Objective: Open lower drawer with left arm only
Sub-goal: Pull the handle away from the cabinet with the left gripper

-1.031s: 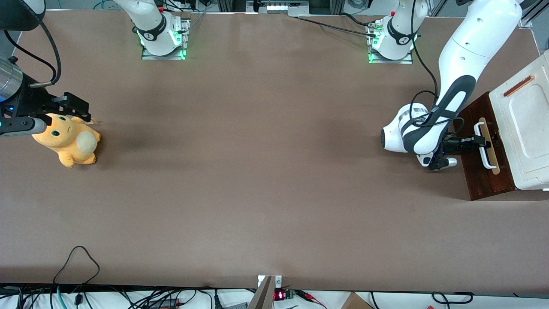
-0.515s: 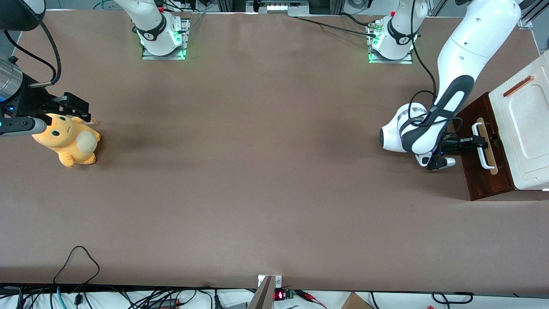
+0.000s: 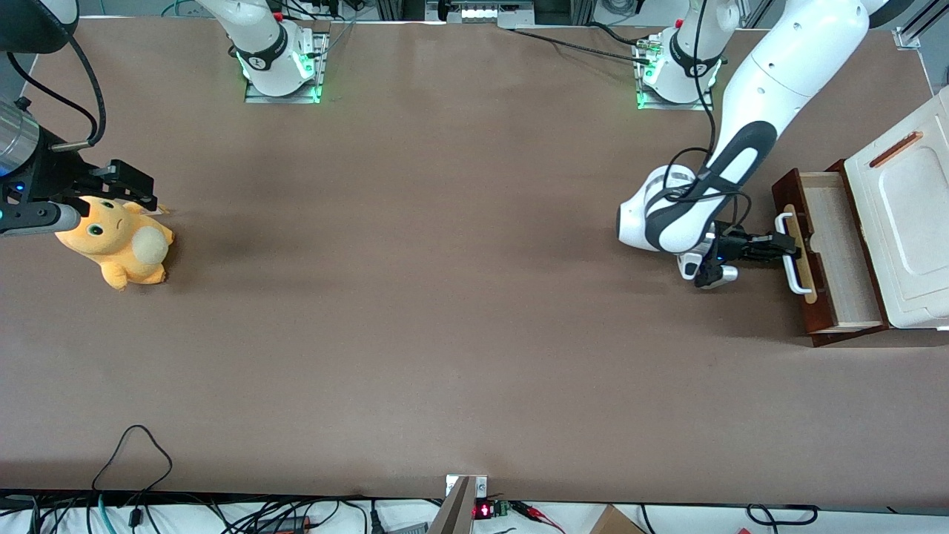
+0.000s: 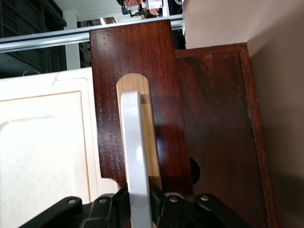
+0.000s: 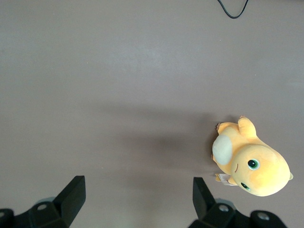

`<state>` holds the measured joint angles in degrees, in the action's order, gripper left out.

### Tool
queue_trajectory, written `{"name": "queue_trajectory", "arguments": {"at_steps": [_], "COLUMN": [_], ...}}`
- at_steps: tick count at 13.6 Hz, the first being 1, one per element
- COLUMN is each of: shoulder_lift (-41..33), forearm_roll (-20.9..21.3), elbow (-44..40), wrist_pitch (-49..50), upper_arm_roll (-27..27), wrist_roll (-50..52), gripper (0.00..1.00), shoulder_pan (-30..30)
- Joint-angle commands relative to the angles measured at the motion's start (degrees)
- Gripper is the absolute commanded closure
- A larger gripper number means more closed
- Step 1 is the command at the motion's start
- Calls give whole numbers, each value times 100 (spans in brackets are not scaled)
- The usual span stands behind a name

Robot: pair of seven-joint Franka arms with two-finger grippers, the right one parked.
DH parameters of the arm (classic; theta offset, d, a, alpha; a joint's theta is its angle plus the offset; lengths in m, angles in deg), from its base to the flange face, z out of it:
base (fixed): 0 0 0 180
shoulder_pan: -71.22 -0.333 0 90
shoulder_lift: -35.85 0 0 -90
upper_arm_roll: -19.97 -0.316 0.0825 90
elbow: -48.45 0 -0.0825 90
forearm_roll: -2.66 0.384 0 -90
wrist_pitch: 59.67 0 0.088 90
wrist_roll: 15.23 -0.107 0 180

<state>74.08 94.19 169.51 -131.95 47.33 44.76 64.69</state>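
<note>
We see the gripper [image 3: 782,247] clamped on the white handle [image 4: 135,156] of the lower drawer [image 3: 838,252]; drawer partly out, its inner end hidden under white cabinet [image 3: 908,222].

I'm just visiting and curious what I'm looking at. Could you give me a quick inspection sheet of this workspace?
Surface: brown table, flat.
Job's things: lower drawer pulled partly out, pale interior showing.
Clutter: orange plush toy toward the parked arm's end.
Grippers: left arm's end effector shut on the drawer's white handle.
Cables: black cables along the table edge nearest the front camera.
Surroundings: white panel above the drawer.
</note>
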Motion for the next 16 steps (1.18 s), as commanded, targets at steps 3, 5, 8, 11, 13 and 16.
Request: {"name": "queue_trajectory", "arguments": {"at_steps": [3, 5, 8, 11, 13, 16], "shoulder_lift": [-8, -43, -148, -473, -789, -1413], "forearm_roll": [92, 92, -161, -792, -1599, -2682], "elbow": [-100, -118, -214, -565, -917, -1120], "wrist_pitch": [82, 47, 47, 21, -171, -708], "upper_arm_roll": [41, 50, 191, 418, 595, 604], "wrist_roll": [-136, -84, -49, -75, -154, -722], "gripper": [61, 0, 0, 0, 0, 0], "shoulder_pan": [39, 39, 39, 47, 56, 100]}}
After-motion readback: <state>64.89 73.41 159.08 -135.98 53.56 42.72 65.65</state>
